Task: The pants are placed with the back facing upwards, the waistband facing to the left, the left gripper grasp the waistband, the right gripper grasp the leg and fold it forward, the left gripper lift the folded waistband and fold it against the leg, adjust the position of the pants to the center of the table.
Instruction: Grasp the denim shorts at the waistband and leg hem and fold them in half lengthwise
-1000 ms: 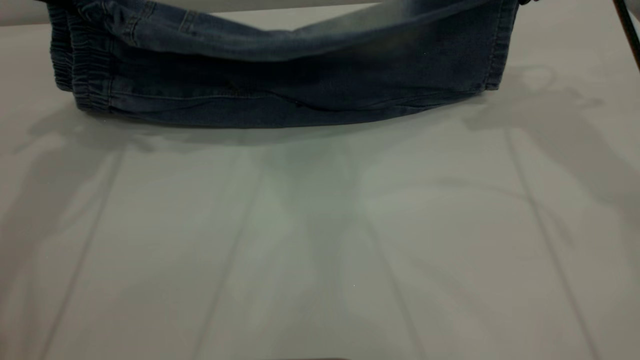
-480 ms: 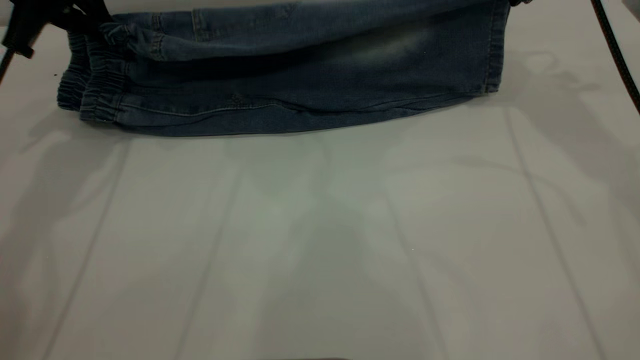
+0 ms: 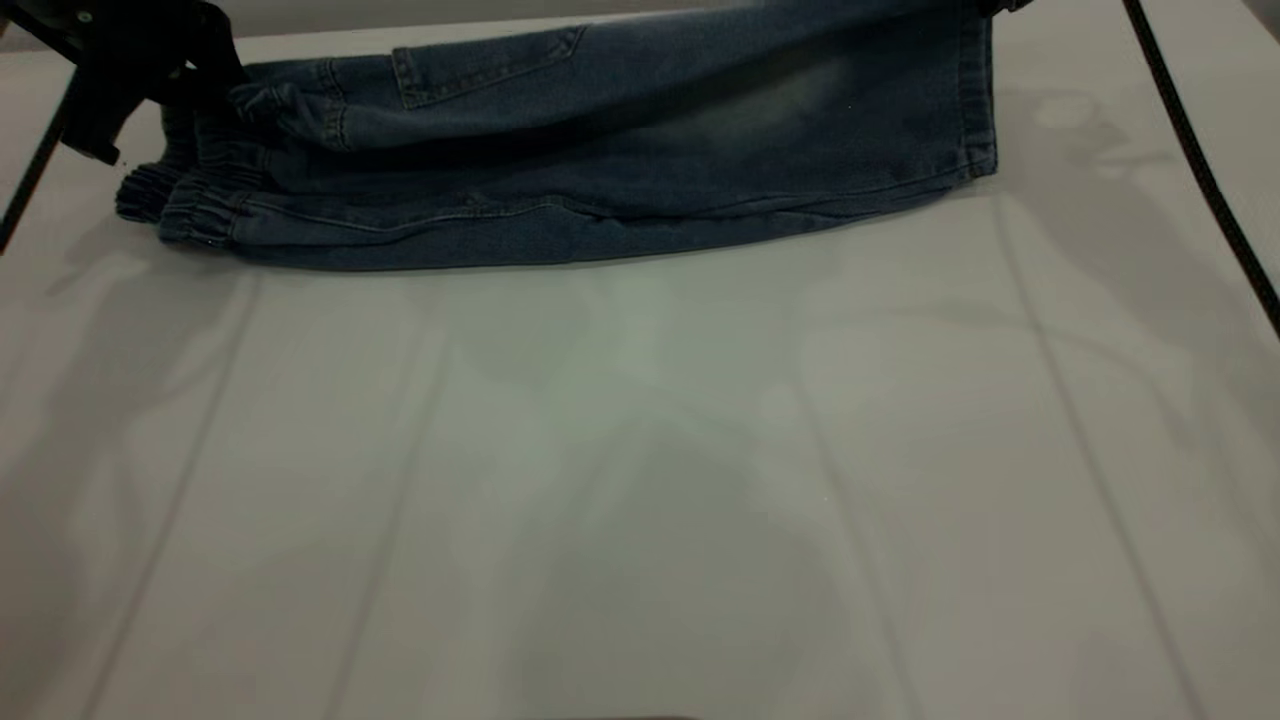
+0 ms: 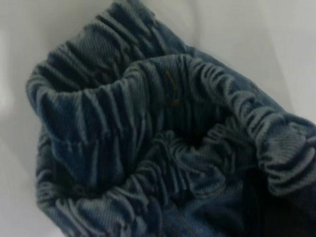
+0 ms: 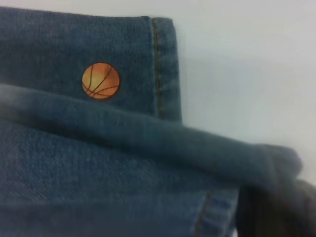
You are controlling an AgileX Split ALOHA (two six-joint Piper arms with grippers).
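Pants (image 3: 600, 170) lie along the upper edge of the frame on the table (image 3: 640, 480), lengthwise fold nearly laid: left gripper (image 3: 150, 60) clamps the waistband (image 3: 190, 200), right gripper's grip cannot be told, crosswise fold and centring remain.

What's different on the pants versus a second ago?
The left gripper has come into the exterior view at the waistband, carrying the upper layer of the pants forward and lower, so a stitched pocket now shows. The hem end has shifted slightly left. The lower layer has stayed flat on the table.
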